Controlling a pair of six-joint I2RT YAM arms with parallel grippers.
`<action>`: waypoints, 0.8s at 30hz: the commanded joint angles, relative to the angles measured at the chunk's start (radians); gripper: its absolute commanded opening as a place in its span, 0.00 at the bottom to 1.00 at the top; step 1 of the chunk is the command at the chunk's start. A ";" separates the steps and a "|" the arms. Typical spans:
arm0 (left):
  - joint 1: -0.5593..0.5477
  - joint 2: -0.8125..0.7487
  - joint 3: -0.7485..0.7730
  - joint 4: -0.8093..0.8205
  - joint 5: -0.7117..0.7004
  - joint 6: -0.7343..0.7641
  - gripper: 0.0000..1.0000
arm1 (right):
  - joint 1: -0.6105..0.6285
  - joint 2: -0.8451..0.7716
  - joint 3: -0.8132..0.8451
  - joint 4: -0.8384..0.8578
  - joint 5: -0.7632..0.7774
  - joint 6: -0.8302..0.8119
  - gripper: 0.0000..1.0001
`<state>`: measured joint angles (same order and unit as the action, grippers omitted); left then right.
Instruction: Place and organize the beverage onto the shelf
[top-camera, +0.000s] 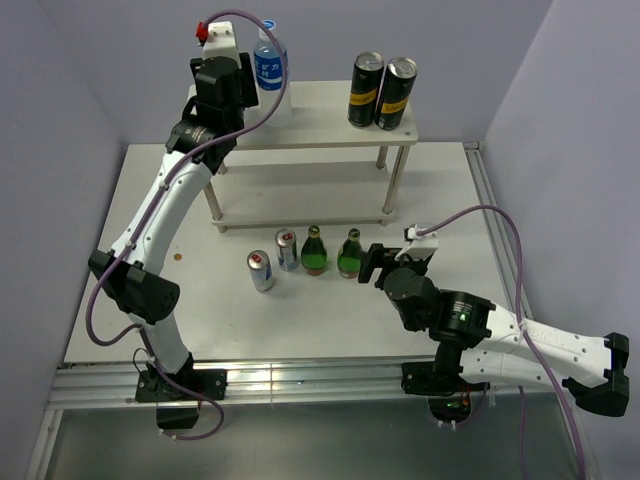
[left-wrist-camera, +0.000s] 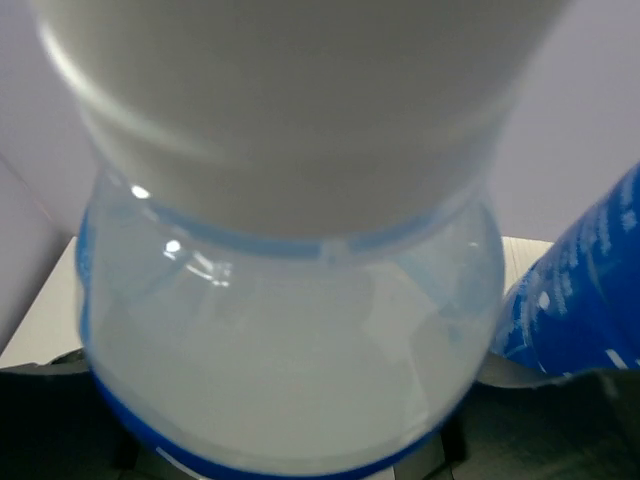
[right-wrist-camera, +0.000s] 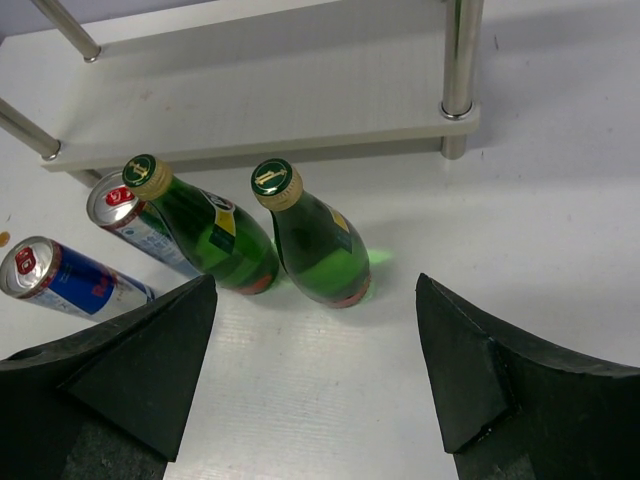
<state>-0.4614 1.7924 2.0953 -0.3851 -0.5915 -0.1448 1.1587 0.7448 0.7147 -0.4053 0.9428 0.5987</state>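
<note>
White surface (right-wrist-camera: 560, 230) just ahead of widely parted right fingers (right-wrist-camera: 150, 370): two green bottles (right-wrist-camera: 320, 240), two cans (right-wrist-camera: 70, 280) further left. Between left fingers (left-wrist-camera: 40, 420), clear bottle (left-wrist-camera: 290, 330), contents colourless; grip impossible to tell.

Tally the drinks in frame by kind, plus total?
Black-and-gold cans: 2
Blue-and-silver cans: 2
Green glass bottles: 2
Plastic bottles: 2, one clear filling the left wrist view, one blue-labelled beside it
Total: 8
</note>
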 joint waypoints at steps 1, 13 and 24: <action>0.012 -0.048 0.078 0.095 0.022 -0.009 0.09 | 0.004 -0.022 -0.009 0.010 0.031 0.026 0.87; 0.015 -0.057 0.029 0.104 0.002 0.004 0.86 | 0.004 0.002 -0.004 0.019 0.025 0.029 0.88; -0.025 -0.244 -0.168 0.097 -0.051 -0.044 0.99 | 0.004 0.010 -0.027 0.028 0.019 0.047 0.88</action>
<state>-0.4587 1.6768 1.9923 -0.3298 -0.6010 -0.1677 1.1587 0.7506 0.7048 -0.4046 0.9421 0.6182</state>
